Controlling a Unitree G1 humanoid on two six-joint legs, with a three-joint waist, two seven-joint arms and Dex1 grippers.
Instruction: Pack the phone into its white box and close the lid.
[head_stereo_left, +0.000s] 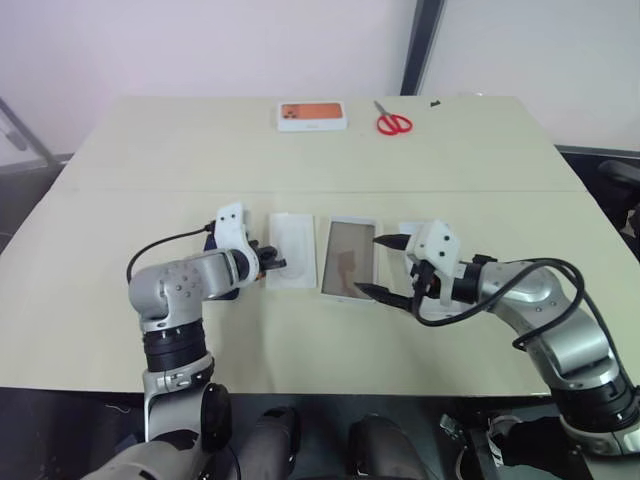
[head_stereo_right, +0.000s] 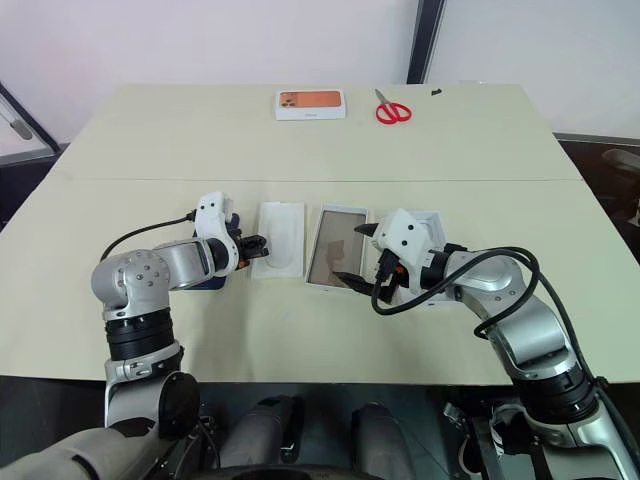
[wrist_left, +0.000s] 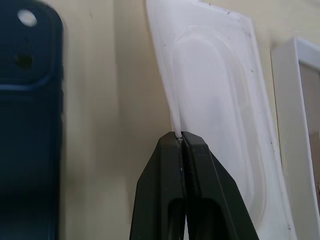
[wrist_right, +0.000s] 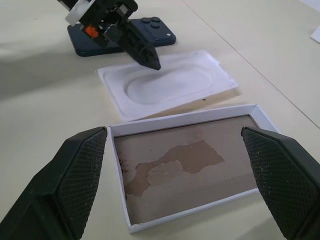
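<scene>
The white box (head_stereo_left: 349, 258) lies open in the middle of the table, its brownish floor bare. Left of it lies a flat white insert (head_stereo_left: 292, 250) with an oval outline. My left gripper (wrist_left: 181, 135) is shut on the near left edge of this insert, which is lifted slightly there. The dark blue phone (wrist_right: 157, 31) lies left of the insert, partly under my left arm. My right gripper (head_stereo_left: 368, 265) hangs open over the box's right side, holding nothing. The lid (head_stereo_right: 432, 218) is mostly hidden behind it.
An orange-topped box (head_stereo_left: 312, 116) and red scissors (head_stereo_left: 393, 122) lie at the table's far edge. A seam runs across the table (head_stereo_left: 150, 190) between them and the work area.
</scene>
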